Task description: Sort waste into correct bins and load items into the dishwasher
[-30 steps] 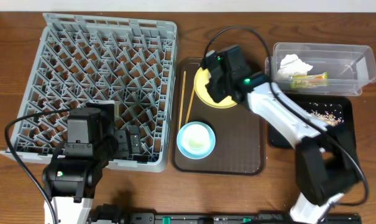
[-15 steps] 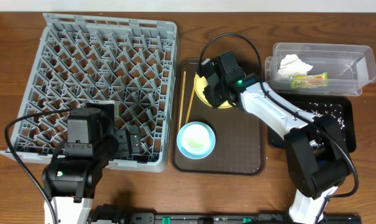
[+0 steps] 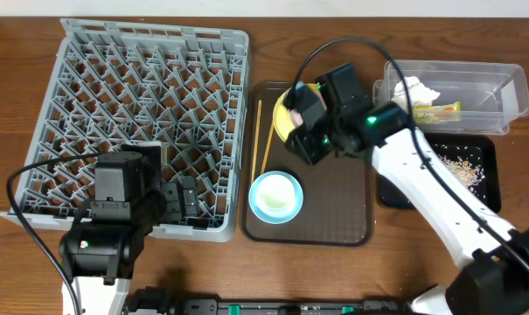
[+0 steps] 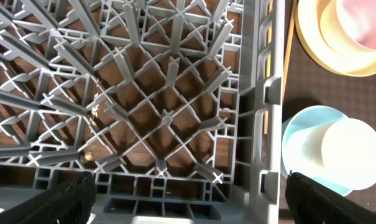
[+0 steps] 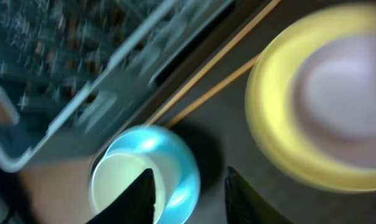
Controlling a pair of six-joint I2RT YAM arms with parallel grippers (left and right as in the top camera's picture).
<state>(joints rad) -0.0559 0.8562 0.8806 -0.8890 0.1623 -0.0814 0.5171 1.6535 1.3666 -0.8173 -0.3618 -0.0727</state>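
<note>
**Overhead view.** The grey dish rack occupies the left of the worktop. The brown tray lies just to its right and carries the chopsticks, the yellow plate and the light-blue bowl, which holds the white cup. The clear box at far right contains the tissue and the wrapper. The black tray in front of it holds the rice scraps. The left fingers sit over the rack's near right corner. The right fingers sit over the plate's near edge.

**Left wrist view.** The left fingers are spread wide with nothing between them, above the rack lattice. The bowl with the cup lies beyond the rack wall. The plate carries the pink bowl.

**Right wrist view.** This view is blurred. The right fingers are apart and hold nothing, above the tray between the light-blue bowl and the plate. The chopsticks lie beside the rack.
</note>
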